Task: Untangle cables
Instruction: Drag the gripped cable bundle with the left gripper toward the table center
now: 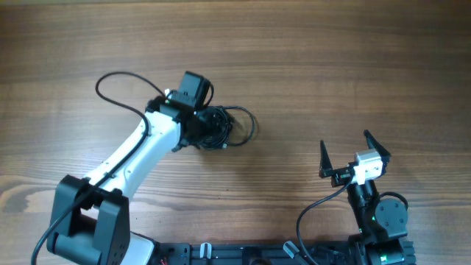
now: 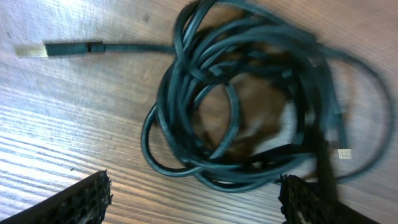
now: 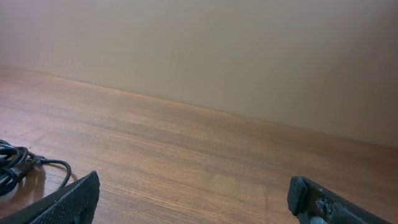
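Observation:
The cables point(image 2: 249, 93) lie as a tangled bundle of thin dark cords on the wooden table, with one gold-tipped plug point(image 2: 31, 50) stretched out to the left and another small plug point(image 2: 342, 152) at the right. My left gripper point(image 2: 196, 196) hangs just over the near edge of the bundle, open, with nothing between its fingers; one strand runs past the right finger point(image 2: 305, 199). From overhead the left wrist covers most of the cables point(image 1: 252, 121). My right gripper point(image 1: 347, 151) stands open and empty well to the right; its wrist view catches the cables point(image 3: 15, 165) at far left.
The left arm's own thicker black wire point(image 1: 118, 81) loops over the table behind the arm. A plain wall point(image 3: 217, 50) rises beyond the table's far edge in the right wrist view. The arm bases point(image 1: 221, 254) line the front edge.

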Controlling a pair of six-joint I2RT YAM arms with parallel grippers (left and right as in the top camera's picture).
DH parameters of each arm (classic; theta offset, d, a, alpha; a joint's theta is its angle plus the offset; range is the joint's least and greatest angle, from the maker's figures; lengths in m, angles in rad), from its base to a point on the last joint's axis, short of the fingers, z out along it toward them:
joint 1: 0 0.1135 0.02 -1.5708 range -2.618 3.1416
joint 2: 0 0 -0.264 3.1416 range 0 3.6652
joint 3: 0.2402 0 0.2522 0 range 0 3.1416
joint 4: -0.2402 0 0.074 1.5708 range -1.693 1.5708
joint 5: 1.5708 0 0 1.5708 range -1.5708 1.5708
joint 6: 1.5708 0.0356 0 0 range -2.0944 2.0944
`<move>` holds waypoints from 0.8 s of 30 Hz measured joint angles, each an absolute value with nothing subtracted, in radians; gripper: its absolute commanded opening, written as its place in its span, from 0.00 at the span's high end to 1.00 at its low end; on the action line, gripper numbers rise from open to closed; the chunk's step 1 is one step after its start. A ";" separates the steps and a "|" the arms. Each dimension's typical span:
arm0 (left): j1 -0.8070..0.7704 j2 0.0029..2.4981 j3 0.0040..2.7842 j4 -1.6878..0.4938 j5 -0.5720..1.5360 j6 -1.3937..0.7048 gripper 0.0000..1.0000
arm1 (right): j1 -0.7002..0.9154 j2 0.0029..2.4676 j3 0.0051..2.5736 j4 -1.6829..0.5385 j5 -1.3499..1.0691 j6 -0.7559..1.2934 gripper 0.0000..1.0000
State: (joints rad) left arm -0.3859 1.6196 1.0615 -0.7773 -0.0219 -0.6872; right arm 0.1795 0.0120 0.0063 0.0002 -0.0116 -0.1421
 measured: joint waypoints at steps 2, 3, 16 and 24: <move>-0.386 1.620 0.980 -0.698 -0.022 -0.687 0.05 | 0.179 0.012 0.006 -0.001 -0.012 -0.142 0.00; -0.386 1.621 0.946 -0.658 -0.022 -0.687 0.05 | 0.179 0.012 0.006 0.000 -0.012 -0.142 0.00; -0.386 1.633 0.845 -0.434 -0.022 -0.691 0.12 | 0.179 0.012 0.006 0.000 -0.012 -0.142 0.01; -0.386 1.663 0.844 -0.418 -0.026 -0.698 0.12 | 0.179 0.012 0.006 0.000 -0.012 -0.142 0.00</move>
State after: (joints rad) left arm -0.3859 1.6630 0.8440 -0.4175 -0.0257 -0.6979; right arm 0.1795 0.0120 0.0063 -0.0002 -0.0116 -0.1421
